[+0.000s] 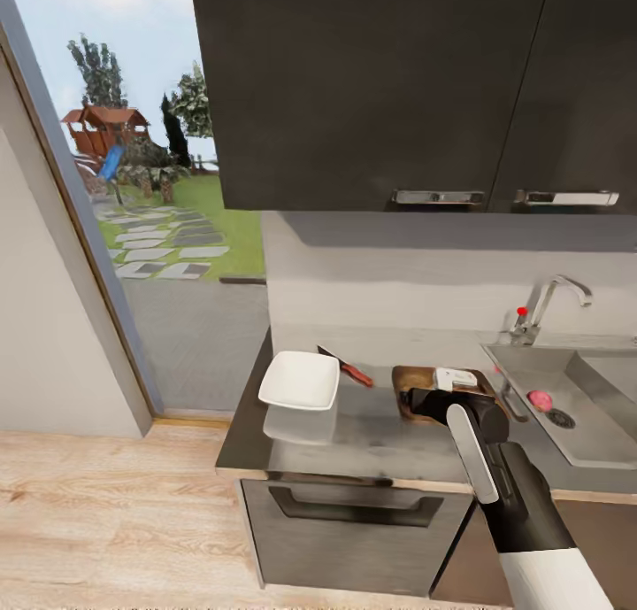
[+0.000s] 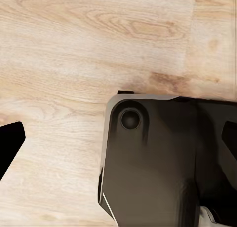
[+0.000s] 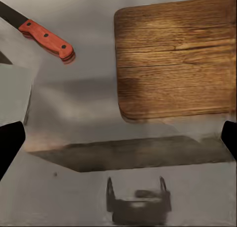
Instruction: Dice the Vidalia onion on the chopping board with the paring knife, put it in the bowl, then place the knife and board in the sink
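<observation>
Fingertips of the right gripper (image 3: 118, 143) spread apart, empty, above the countertop (image 1: 372, 433) beside the chopping board (image 3: 175, 59); it should swing toward the Vidalia onion (image 1: 540, 401) at right in the sink (image 1: 602, 442), while the left gripper's state cannot be told.

Head view high over the countertop (image 1: 372, 433) — right wrist close above the same chopping board (image 3: 177, 59).

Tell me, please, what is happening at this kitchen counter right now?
The robot's right gripper hovers open and empty over the chopping board on the countertop. The paring knife lies between the board and the white bowl, untouched. The Vidalia onion sits in the sink near the drain.
</observation>
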{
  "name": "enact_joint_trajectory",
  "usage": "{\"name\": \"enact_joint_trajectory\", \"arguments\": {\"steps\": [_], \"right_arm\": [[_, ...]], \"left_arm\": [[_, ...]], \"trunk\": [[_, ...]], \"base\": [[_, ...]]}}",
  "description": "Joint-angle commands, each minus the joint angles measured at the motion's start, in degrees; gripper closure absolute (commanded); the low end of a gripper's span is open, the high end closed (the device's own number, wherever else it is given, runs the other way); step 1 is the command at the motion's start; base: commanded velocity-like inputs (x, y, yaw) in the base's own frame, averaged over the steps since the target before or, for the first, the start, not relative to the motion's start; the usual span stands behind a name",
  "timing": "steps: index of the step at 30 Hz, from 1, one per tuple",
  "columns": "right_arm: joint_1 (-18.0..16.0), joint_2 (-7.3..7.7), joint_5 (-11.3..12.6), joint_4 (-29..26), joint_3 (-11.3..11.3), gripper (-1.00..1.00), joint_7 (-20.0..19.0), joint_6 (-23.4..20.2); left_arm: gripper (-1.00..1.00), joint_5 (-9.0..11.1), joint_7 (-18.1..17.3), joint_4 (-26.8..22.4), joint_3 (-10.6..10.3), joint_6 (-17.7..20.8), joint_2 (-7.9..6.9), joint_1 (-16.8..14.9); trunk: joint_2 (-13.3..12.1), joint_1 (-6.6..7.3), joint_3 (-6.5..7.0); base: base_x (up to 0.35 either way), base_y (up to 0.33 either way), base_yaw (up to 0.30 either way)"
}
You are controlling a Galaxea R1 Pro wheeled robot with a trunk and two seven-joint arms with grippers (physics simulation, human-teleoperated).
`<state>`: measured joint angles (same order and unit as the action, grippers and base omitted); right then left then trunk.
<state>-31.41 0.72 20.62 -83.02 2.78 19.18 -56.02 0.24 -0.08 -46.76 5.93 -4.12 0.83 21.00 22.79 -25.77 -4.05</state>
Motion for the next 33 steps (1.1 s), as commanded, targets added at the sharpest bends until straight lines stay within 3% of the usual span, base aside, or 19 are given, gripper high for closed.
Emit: {"name": "enact_joint_trajectory", "arguments": {"steps": [1, 33], "right_arm": [[-0.06, 0.05, 0.56, -0.04, 0.12, -1.00, 0.60, -0.14], [-0.06, -0.18, 0.56, 0.33, 0.19, -1.00, 0.60, -0.14]], "left_arm": [[-1.00, 0.02, -0.01, -0.08, 0.13, -0.08, 0.05, 0.03], [-1.00, 0.02, -0.01, 0.28, 0.13, -0.10, 0.05, 0.02]], "trunk": [[0.13, -0.02, -0.12], [0.13, -0.02, -0.12]], "base": [[-0.225, -0.257, 0.000], [-0.265, -0.200, 0.000]]}}
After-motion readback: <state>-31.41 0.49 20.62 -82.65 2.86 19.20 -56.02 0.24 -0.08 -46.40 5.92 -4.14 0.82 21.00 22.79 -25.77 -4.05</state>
